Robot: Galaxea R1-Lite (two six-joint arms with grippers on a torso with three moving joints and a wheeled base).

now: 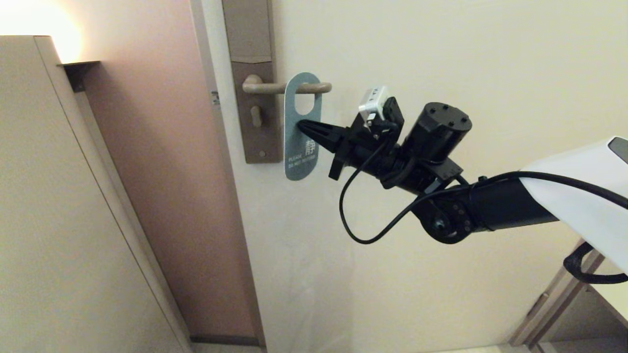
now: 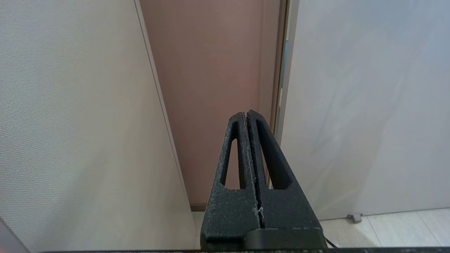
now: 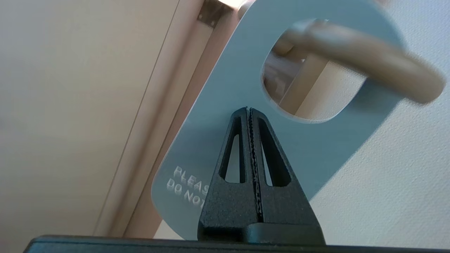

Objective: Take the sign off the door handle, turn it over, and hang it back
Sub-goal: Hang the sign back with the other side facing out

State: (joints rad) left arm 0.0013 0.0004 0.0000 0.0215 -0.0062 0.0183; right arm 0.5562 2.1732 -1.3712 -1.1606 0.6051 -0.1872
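Where the head camera looks at the pale door (image 1: pixel 441 73), the sign (image 1: pixel 301 127) hangs blue face out from the door handle (image 1: pixel 287 87), the lever passing through its oval hole. On that lever the sign sits toward the rounded free end, at about three o'clock from the brown backplate (image 1: pixel 255 98), whose right edge it just clears. Reaching in from four o'clock, the right gripper (image 1: pixel 301 124) has its fingers pressed together with nothing between them; the tip lies on or just in front of the blue face under the hole — contact cannot be judged here. White lettering low on the sign is too small to read fully. Black cable (image 1: pixel 353 206) loops under the wrist. The left arm is outside this view.

Seen from the left wrist, the left gripper (image 2: pixel 246 114) is fully closed and empty, pointing at a strip of pinkish wall (image 2: pixel 211 88) between a beige panel (image 2: pixel 70 105) and the door's edge; floor (image 2: pixel 386 225) shows at five o'clock.

From the right wrist, the closed fingers (image 3: pixel 242 140) end just below the hole, in front of the blue face. Through the hole runs the handle, blurred, its end at two o'clock. "PLEAS" and "DO NO" are legible — the rest is hidden behind the gripper.
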